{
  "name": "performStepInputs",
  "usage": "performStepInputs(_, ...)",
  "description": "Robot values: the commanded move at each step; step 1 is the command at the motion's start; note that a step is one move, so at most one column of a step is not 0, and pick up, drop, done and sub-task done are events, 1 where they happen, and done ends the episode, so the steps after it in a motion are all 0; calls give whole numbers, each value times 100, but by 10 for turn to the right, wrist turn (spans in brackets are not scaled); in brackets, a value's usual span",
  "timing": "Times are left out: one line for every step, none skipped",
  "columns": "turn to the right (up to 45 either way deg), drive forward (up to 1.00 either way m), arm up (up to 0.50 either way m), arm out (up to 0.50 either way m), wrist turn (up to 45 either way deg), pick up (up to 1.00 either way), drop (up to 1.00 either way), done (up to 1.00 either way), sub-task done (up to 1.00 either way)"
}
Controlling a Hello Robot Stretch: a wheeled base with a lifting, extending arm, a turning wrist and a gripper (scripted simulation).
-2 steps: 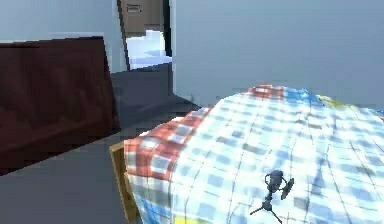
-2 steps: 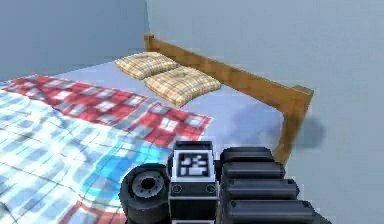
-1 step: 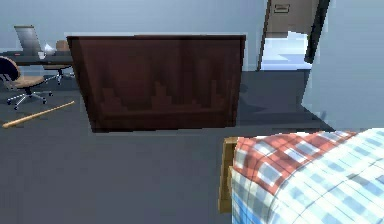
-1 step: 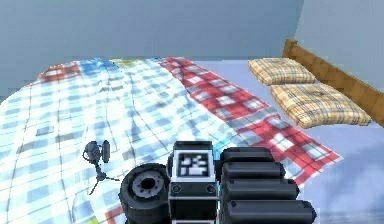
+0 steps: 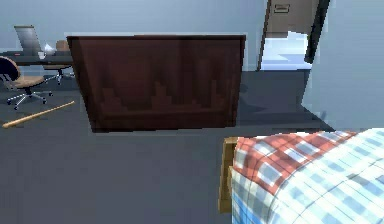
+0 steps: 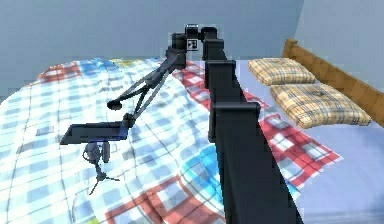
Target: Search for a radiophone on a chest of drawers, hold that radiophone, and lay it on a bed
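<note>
In the arm side view my arm [image 6: 235,120] reaches out over a bed [image 6: 60,100] with a red, blue and white checked cover. The gripper [image 6: 118,103] stretches from its dark body down toward the view's left, above the cover. Just beneath the fingertips is a dark flat oblong thing [image 6: 93,131], and under that a small dark shape [image 6: 97,158] on the cover. I cannot tell whether the gripper holds anything. In the forward view a dark wooden chest of drawers [image 5: 160,85] stands ahead, and the bed's corner [image 5: 310,180] shows at the bottom right.
Two checked pillows [image 6: 300,90] lie against the wooden headboard [image 6: 335,70] on the arm side view's right. In the forward view a desk [image 5: 40,55] with an office chair [image 5: 20,85] stands at the left. A bat [image 5: 40,112] lies on the floor, and a doorway [image 5: 290,40] opens at the right.
</note>
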Motion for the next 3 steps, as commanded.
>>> performStepInputs(0,0,0,0,450,0,0,0,0)
performStepInputs(0,0,0,0,450,0,0,0,0)
performStepInputs(0,0,0,0,270,0,0,0,0)
